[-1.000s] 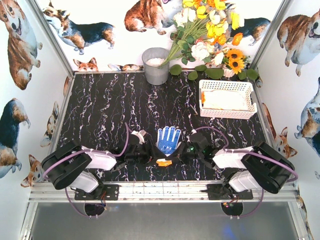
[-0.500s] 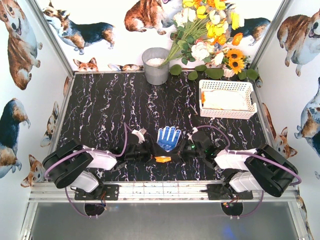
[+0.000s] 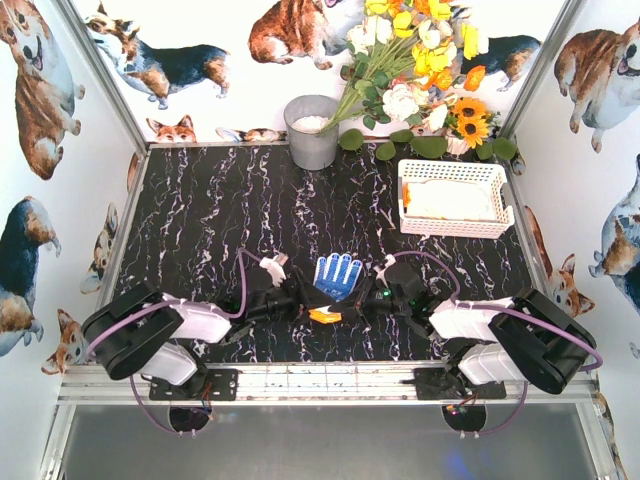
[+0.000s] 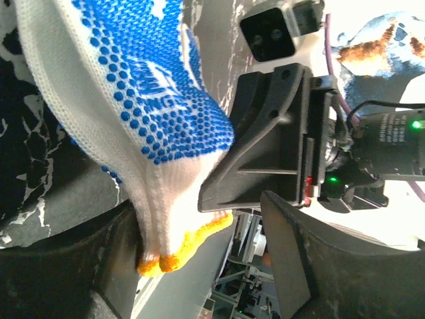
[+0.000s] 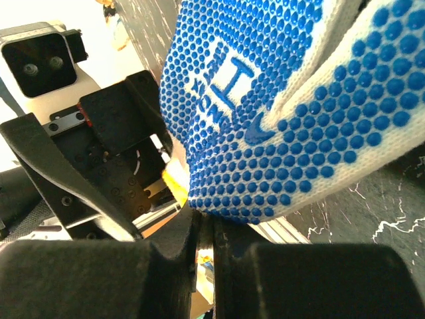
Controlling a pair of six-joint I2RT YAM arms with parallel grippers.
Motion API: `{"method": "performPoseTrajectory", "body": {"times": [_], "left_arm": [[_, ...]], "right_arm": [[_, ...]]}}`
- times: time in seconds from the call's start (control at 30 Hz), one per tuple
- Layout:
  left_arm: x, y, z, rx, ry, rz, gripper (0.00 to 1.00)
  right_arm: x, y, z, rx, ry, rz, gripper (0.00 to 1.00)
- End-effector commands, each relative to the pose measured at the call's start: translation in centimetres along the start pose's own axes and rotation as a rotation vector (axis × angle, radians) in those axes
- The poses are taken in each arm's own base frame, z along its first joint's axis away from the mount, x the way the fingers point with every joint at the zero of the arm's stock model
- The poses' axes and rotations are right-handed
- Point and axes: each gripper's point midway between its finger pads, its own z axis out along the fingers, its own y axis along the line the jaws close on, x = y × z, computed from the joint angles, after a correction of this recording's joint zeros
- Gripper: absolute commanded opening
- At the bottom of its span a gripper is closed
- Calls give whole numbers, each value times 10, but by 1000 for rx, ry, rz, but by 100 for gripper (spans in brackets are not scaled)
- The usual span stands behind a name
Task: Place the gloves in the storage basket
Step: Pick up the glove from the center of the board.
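At the near middle of the black, white-veined worktop point(image 3: 200, 220), a white knit glove with blue grip dots and a yellow-orange cuff point(image 3: 337, 275) sits between the two arms, palm up, its cuff towards the arm bases. The right fingers point(image 5: 99, 272) are clenched on the glove's edge close to the cuff, pinching the knit between them. The left fingers point(image 4: 299, 266) are spread wide and grasp nothing; the cuff lies against one of them and the other stands well apart. Whether the glove's fingertips touch the worktop cannot be told.

Farther back on the right stands the white rectangular plastic basket with lattice sides point(image 3: 455, 228), with pale gloves point(image 3: 450, 200) lying in it. At the far edge a grey metal bucket point(image 3: 312, 140) stands beside a bunch of yellow and white flowers point(image 3: 420, 60).
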Motion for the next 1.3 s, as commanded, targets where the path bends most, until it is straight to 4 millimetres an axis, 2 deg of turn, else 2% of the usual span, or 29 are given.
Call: {"method": "performPoseTrajectory", "body": {"times": [0.0, 0.4, 0.57, 0.67, 0.93, 1.07, 1.13, 1.27], "left_arm": [[-11, -18, -6, 62, -64, -3, 55], [-13, -5, -8, -4, -88, -67, 27], [-16, 6, -9, -40, -110, -124, 0], [-17, 8, -11, -45, -121, -144, 0], [-16, 2, -10, -43, -108, -138, 0], [-15, -1, -9, -27, -104, -150, 0], [-16, -3, -9, -16, -106, -157, 0], [-16, -6, -8, -5, -104, -158, 0]], "right_arm": [[-1, 16, -4, -72, -5, -26, 0], [0, 18, -4, -78, -1, -28, 0], [-4, 15, -4, -71, -25, -20, 0], [-9, 12, -5, -61, -59, -3, 1], [-26, 13, -13, -62, -186, 21, 52], [-36, 8, -18, -33, -259, 40, 60], [-37, 15, -23, -52, -284, 41, 63], [-39, 11, -26, -37, -324, 66, 65]]}}
